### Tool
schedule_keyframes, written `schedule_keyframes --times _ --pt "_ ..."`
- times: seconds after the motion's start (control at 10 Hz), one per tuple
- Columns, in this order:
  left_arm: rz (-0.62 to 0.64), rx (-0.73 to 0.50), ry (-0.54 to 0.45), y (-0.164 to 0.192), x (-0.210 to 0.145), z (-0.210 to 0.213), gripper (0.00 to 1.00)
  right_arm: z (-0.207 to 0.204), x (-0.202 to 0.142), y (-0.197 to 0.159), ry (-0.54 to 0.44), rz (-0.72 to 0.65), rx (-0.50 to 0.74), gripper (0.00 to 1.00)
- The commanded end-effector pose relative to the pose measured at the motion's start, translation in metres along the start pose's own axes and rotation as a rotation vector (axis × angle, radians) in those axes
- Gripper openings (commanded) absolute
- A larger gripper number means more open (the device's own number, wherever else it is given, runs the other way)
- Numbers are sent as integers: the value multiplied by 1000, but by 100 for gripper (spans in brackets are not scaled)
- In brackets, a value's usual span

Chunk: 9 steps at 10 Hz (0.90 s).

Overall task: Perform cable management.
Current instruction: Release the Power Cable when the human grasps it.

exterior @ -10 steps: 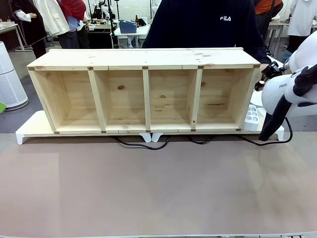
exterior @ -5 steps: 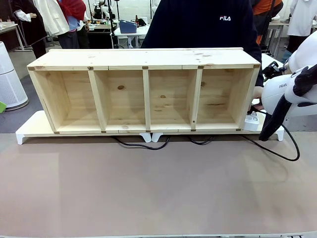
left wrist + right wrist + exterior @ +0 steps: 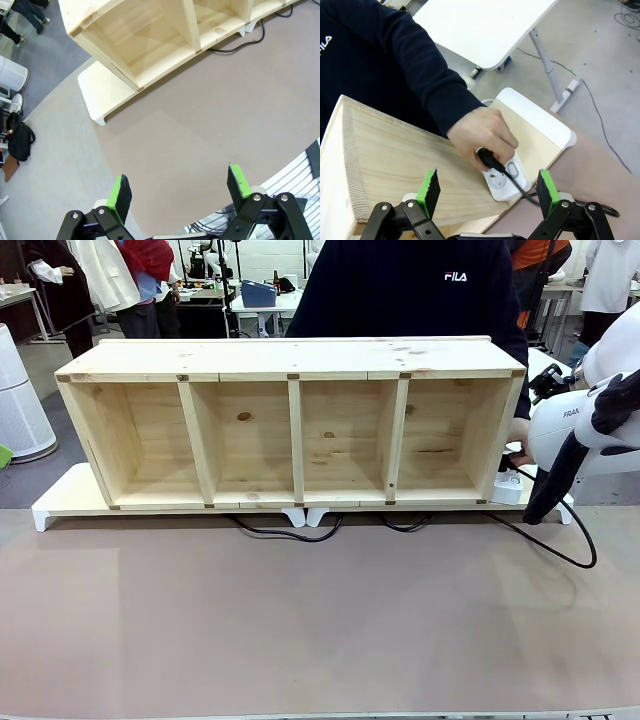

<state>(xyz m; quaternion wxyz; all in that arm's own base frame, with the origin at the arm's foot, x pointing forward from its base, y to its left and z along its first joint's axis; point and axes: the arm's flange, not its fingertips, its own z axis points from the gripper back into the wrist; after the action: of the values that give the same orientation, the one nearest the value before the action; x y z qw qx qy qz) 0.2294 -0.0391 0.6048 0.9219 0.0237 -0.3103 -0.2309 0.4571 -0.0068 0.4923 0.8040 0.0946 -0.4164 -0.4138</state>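
Observation:
The thin black cable lies along the table under the front of the wooden shelf and loops out at the right. In the right wrist view a person's hand holds the cable's black plug at the white power strip, with the cord trailing off it. My right gripper hovers open just above that hand and strip, holding nothing. My left gripper is open over the bare table, far from the cable.
The four-compartment shelf stands on a low white riser across the table's far half. My right arm hangs beside the shelf's right end. The person stands behind the shelf. The brown tabletop in front is free room.
The person's hand came down from the shelf's top right corner to the power strip with the plug. The cable's loop at the right swung outward, then drew in slightly. My arms stayed put.

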Motion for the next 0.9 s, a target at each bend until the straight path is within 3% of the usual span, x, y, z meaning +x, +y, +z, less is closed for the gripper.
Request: schedule_keyframes --times 0.0,0.8 --pt "2 -3 -12 0 2 0 100 0 0 -1 5 2 -8 100" --pt "2 -3 -12 0 2 0 100 0 0 -1 5 2 -8 100"
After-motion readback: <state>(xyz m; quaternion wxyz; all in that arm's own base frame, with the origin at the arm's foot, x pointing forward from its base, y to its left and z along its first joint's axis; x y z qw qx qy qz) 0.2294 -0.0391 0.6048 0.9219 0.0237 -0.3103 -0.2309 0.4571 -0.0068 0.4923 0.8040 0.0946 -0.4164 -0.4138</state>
